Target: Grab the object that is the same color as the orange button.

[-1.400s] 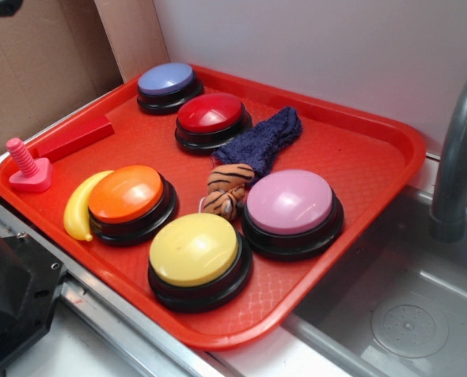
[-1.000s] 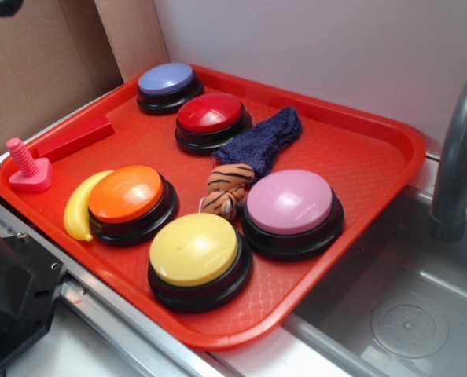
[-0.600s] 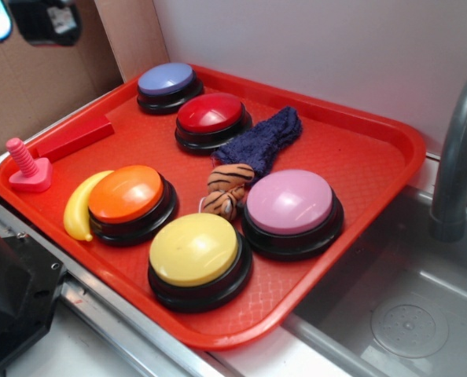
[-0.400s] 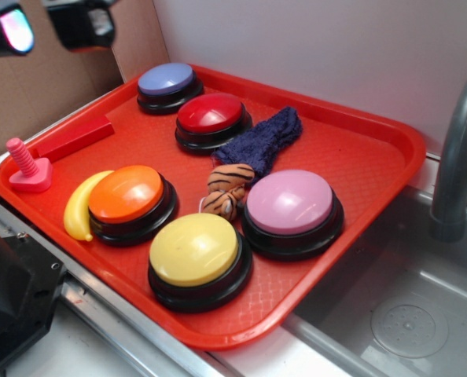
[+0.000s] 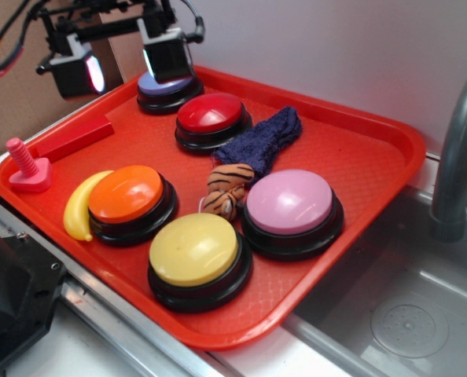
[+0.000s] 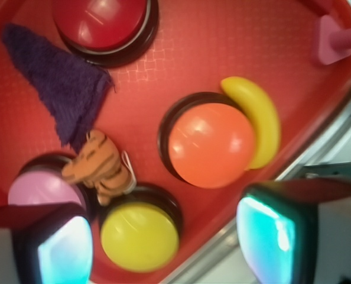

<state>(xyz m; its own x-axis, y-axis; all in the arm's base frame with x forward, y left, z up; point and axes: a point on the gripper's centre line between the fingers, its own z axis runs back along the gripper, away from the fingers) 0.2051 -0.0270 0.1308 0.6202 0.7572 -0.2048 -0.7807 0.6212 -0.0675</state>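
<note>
Wedged between the yellow button (image 5: 200, 259), the pink button (image 5: 293, 209) and the blue cloth (image 5: 259, 141), the plush tiger (image 5: 224, 189) lies well forward-right of the open, empty gripper (image 5: 122, 64) hovering above the tray's (image 5: 359, 149) far-left corner.

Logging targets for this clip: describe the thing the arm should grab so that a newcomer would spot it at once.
On the red tray, find the middle gap ringed by the orange button, yellow button, pink button and dark blue cloth. The small plush tiger lies there: soft, lumpy, orange with black stripes, unlike the glossy domes and the plain yellow banana.
</note>
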